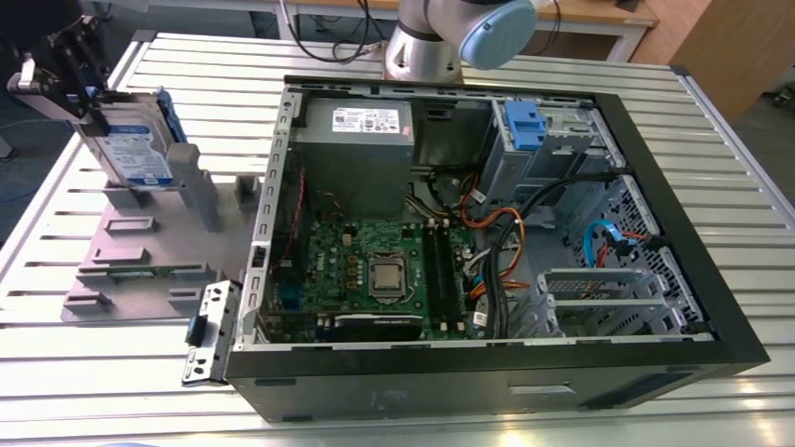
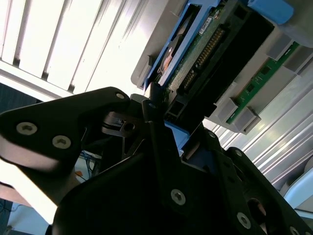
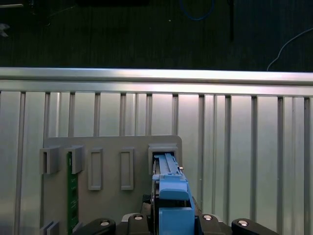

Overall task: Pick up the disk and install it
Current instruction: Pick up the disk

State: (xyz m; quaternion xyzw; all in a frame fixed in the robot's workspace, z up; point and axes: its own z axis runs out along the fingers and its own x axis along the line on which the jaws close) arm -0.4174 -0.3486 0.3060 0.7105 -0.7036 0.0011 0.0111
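Note:
The disk [image 1: 134, 149] is a silver drive with a blue-and-white label and blue rails. It stands on edge, slightly tilted, at the exterior view's far left, over the grey holder plate [image 1: 137, 251]. My gripper [image 1: 74, 84] is shut on its upper end. In the second wrist view the black fingers [image 2: 156, 127] clamp the end of the disk [image 2: 205, 54], whose connector side and green board show. In the first wrist view the disk's blue rail [image 3: 171, 191] runs from the gripper [image 3: 171, 220] down to a slot of the holder plate [image 3: 112, 147]; I cannot tell whether its lower end still sits in that slot.
The open computer case [image 1: 695, 233] lies on the slatted table, with a grey power supply [image 1: 360, 126], a motherboard [image 1: 372, 270] and a drive cage with a blue latch [image 1: 524, 126]. A green memory stick [image 1: 137, 272] lies in the holder. A metal bracket [image 1: 211, 331] leans by the case's corner.

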